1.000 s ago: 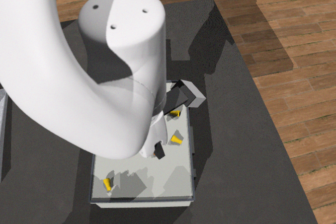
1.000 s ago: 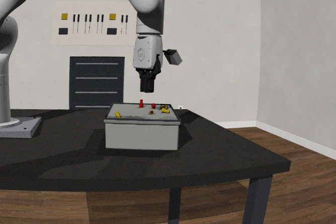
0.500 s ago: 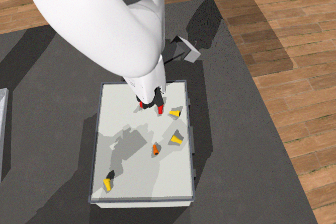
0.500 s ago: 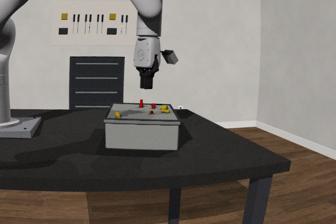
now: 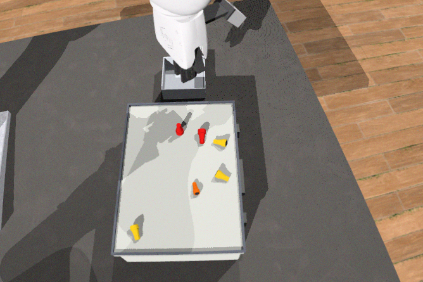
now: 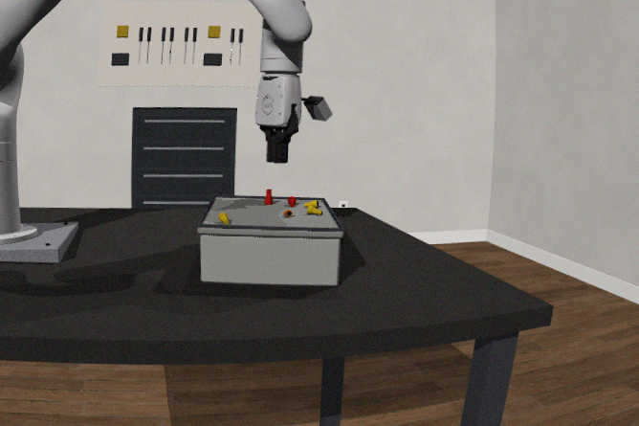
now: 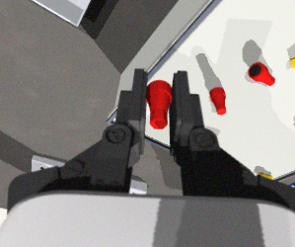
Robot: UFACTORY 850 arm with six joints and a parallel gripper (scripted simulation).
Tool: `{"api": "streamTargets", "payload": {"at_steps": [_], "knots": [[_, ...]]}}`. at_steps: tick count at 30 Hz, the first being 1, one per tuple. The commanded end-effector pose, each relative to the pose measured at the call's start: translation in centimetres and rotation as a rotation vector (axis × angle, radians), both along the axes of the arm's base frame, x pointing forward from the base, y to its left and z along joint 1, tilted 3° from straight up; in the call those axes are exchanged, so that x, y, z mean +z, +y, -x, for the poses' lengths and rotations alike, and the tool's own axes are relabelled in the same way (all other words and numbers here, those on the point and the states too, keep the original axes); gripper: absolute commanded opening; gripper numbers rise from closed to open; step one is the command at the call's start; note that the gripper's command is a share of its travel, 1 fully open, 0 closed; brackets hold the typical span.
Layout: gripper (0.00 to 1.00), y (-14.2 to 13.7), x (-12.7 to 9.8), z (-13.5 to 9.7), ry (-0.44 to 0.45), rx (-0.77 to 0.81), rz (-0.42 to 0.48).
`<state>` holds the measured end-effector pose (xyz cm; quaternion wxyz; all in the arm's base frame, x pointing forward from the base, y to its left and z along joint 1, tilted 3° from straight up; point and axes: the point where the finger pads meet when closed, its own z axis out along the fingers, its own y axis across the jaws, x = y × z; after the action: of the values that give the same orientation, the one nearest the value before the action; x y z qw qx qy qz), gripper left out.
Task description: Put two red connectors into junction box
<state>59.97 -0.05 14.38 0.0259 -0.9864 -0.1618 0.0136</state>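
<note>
My gripper [image 7: 159, 89] is shut on a red connector [image 7: 159, 105], which hangs between the fingertips in the wrist view. In the top view the gripper [image 5: 184, 75] appears over the open steel junction box. In the exterior view the gripper [image 6: 276, 154] hangs high above the far edge of the tool case, and the box is hidden behind the case. Two more red connectors [image 5: 178, 128] [image 5: 202, 134] are on the white lid [image 5: 179, 177] near its far edge. They also show in the wrist view [image 7: 218, 99] [image 7: 260, 74].
Three yellow connectors [image 5: 220, 142] [image 5: 222, 175] [image 5: 135, 231] and an orange one [image 5: 195, 188] lie on the lid. The arm's base plate [image 6: 31, 245] stands at the table's left. The wrist camera housing [image 5: 232, 13] juts out beside the gripper.
</note>
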Motion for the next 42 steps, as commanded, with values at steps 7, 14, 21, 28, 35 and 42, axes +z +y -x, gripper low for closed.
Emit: {"api": "streamTargets", "payload": {"at_steps": [7,14,21,28,35,42], "knots": [[0.02,6.6,0.3,-2.0,-0.002,0.0,0.001],[0.02,9.1,0.4,-2.7,-0.002,0.0,0.001],[0.02,11.1,0.5,-3.2,-0.002,0.0,0.001],[0.02,11.7,0.5,-3.4,-0.002,0.0,0.001],[0.02,11.7,0.5,-3.4,-0.002,0.0,0.001],[0.02,11.7,0.4,-3.4,-0.002,0.0,0.001]]}}
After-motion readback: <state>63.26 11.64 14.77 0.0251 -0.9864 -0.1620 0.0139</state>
